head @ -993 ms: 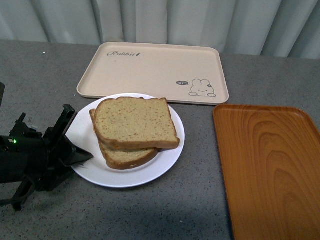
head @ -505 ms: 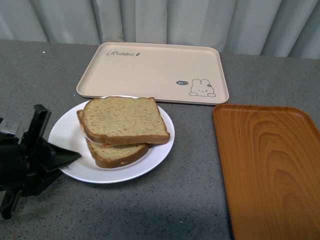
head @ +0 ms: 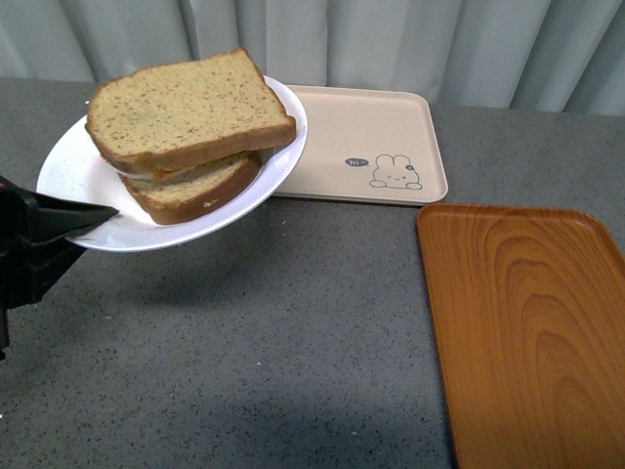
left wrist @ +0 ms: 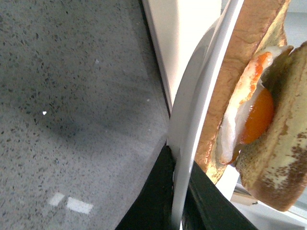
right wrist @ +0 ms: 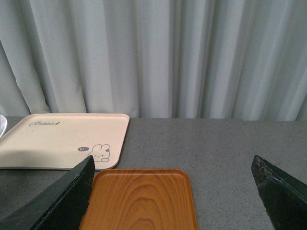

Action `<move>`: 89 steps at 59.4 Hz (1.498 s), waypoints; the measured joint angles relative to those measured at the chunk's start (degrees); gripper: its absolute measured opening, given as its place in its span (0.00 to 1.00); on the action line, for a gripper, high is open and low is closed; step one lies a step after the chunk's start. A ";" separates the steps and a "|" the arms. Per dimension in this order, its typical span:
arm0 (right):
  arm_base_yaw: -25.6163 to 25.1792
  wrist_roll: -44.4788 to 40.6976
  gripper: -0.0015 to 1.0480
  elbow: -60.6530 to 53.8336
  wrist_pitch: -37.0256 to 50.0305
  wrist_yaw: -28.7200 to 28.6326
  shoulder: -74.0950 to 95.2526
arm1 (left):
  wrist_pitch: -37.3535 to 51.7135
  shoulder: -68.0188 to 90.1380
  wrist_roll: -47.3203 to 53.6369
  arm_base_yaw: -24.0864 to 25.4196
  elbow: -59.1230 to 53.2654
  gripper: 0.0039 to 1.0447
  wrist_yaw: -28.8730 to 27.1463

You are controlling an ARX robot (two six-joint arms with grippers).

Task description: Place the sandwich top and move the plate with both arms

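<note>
The white plate point(head: 73, 166) is lifted off the table at the far left, tilted slightly. My left gripper point(head: 83, 217) is shut on its near rim. The sandwich top point(head: 186, 107), a speckled light-brown slice, lies on the lower slice with the fried egg. In the left wrist view the plate rim point(left wrist: 192, 120) runs between my black jaws, and the egg point(left wrist: 256, 112) shows between the two slices. My right gripper point(right wrist: 172, 191) is open and empty, out of the front view, hovering above the orange tray.
The beige rabbit-print tray point(head: 361, 142) lies at the back, partly behind the raised plate. The orange wood-grain tray point(head: 522, 322) lies at the right and also shows in the right wrist view point(right wrist: 139, 199). Grey curtains hang behind the table.
My left gripper has lifted the plate with the sandwich off the table and carried it up and to the left. The plate now overlaps the rabbit tray's left corner in view.
</note>
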 joint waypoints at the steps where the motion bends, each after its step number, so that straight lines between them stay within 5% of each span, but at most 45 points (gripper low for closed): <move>1: 0.00 0.00 0.91 0.00 0.00 0.00 0.00 | -0.57 0.22 0.04 -0.20 0.50 0.04 -0.26; 37: 0.00 0.00 0.91 0.00 0.00 0.00 0.00 | -26.01 21.68 4.74 -11.21 44.15 0.04 -10.43; 68: 0.00 0.00 0.91 0.00 0.00 -0.02 0.00 | -38.51 29.75 6.47 -12.11 58.10 0.04 -14.99; 89: 0.00 0.00 0.91 0.00 0.00 0.00 0.00 | -34.51 17.84 12.50 -6.97 41.81 0.61 -19.74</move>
